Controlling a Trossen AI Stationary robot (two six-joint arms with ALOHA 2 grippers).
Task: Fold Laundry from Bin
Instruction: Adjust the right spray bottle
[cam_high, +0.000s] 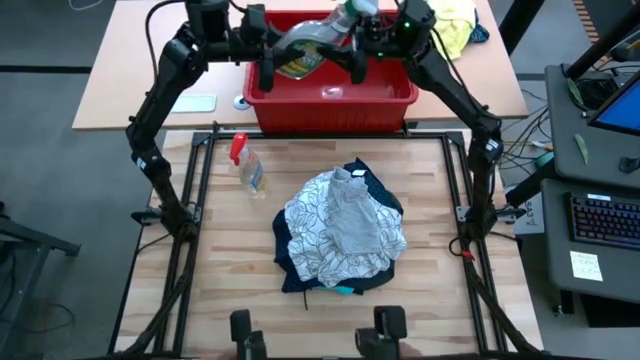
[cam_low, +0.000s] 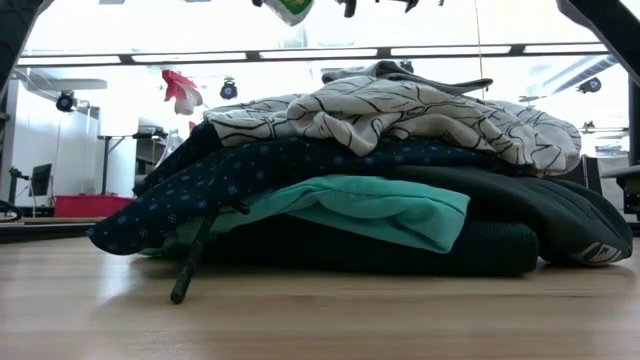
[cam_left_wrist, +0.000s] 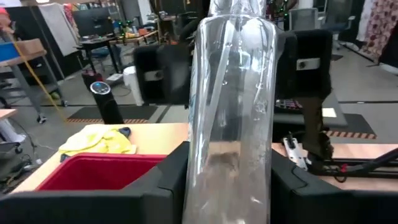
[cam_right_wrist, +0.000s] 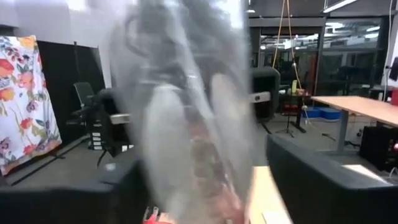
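A blurred clear bottle is seen close up between dark fingers; a floral cloth is hung behind.

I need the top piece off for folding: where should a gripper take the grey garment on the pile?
Probably its raised, folded edge at the far end, pinched from straight above: there the grey garment stands proud, while the rest lies flat on the leaf-patterned cloth.

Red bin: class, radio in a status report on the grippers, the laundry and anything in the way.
Left gripper and right gripper above red bin, clear bottle between them. Laundry piled on table. Spray bottle beside pile.
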